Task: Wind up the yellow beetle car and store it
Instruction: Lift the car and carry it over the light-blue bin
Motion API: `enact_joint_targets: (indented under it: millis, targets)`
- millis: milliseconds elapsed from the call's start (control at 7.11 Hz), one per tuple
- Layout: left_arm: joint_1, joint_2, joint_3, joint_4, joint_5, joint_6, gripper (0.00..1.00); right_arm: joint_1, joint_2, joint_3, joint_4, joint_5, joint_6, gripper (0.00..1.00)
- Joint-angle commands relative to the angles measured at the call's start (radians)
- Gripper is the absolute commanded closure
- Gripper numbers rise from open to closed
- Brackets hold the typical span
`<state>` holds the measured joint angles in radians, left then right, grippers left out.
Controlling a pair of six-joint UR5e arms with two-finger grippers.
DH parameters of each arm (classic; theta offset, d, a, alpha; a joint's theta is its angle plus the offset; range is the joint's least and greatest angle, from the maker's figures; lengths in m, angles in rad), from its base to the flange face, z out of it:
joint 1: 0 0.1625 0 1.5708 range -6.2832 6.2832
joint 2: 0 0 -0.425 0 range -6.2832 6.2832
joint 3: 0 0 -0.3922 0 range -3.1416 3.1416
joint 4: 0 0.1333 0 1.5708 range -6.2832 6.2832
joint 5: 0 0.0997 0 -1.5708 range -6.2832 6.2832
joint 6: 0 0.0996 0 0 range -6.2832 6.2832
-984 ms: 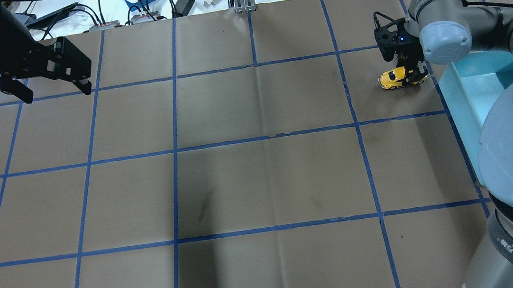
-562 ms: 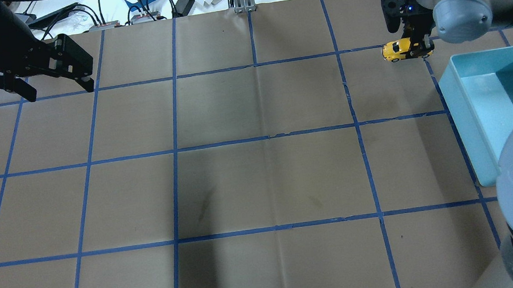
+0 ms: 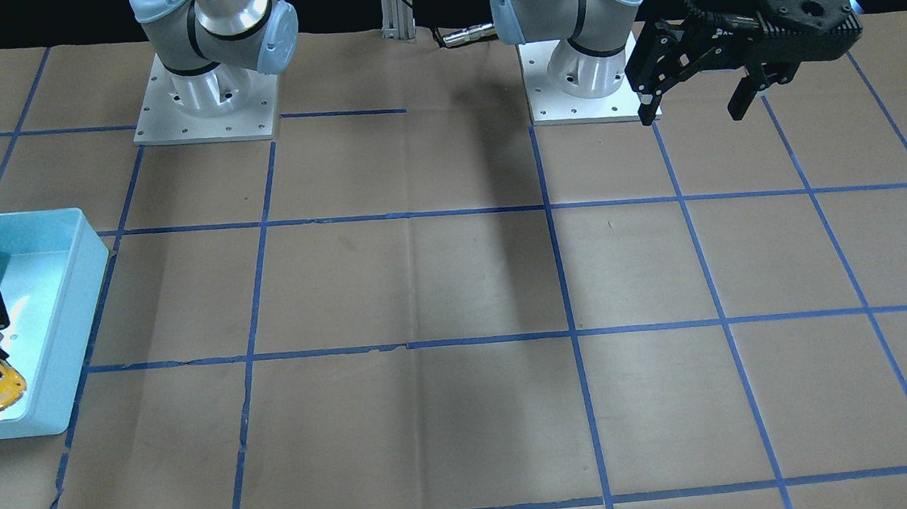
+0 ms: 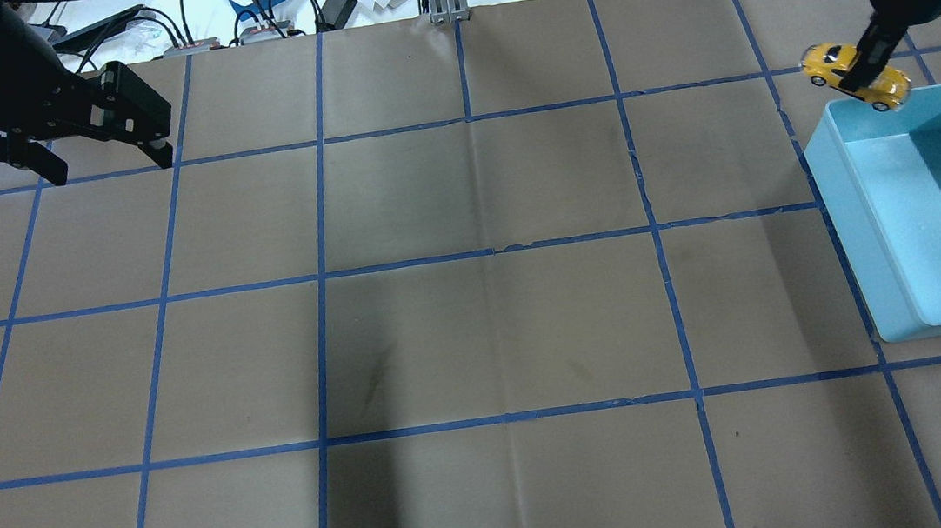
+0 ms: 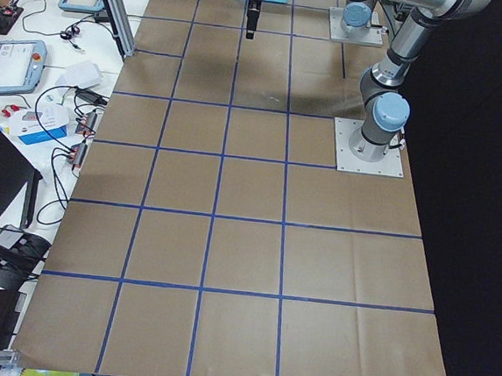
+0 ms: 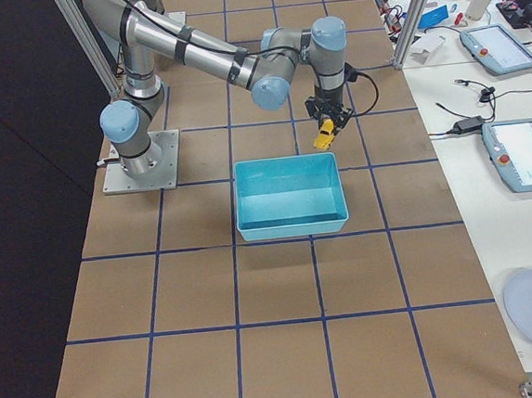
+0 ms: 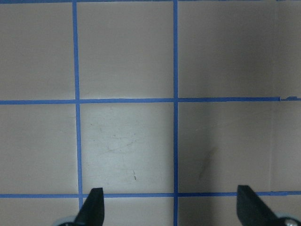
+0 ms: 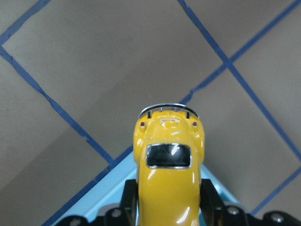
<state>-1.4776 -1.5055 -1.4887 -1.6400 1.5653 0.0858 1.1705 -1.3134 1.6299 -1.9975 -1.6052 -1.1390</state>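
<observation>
Where blue tape point(image 4: 487, 253) grids your bench point(image 4: 486, 332), right fingers point(image 8: 210, 195) pinch the car point(image 8: 167, 188) above the bin's point(image 4: 849, 242) rim; left fingers point(image 7: 92, 207) spread.

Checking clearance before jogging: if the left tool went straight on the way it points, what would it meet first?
The left tool, open and empty, points down at the paper-covered table. Its wrist view shows only that paper and blue tape lines ahead, so it would probably meet the paper first.
</observation>
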Motion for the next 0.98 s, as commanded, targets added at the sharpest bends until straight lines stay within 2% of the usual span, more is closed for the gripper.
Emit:
enact_joint_targets:
  millis: [0,141,281,562,844]
  targets:
    - [-0.001,0.001,-0.001,0.0,-0.001,0.0,0.0,-0.142,-0.027,0.106,-0.001,0.001,0.22,1.0]
    - [-0.001,0.007,-0.001,-0.003,0.001,0.0,0.0,-0.213,-0.027,0.148,-0.092,0.014,0.25,1.0]
    - [-0.003,0.007,0.001,-0.003,-0.001,0.0,0.0,-0.239,-0.027,0.178,-0.13,0.013,0.378,1.0]
    - [-0.003,0.002,-0.001,-0.001,-0.001,0.0,0.0,-0.259,-0.02,0.224,-0.101,0.016,0.552,0.99]
    - [-0.003,0.008,-0.001,-0.008,0.001,0.0,0.0,-0.261,-0.01,0.312,-0.163,0.08,0.564,0.98]
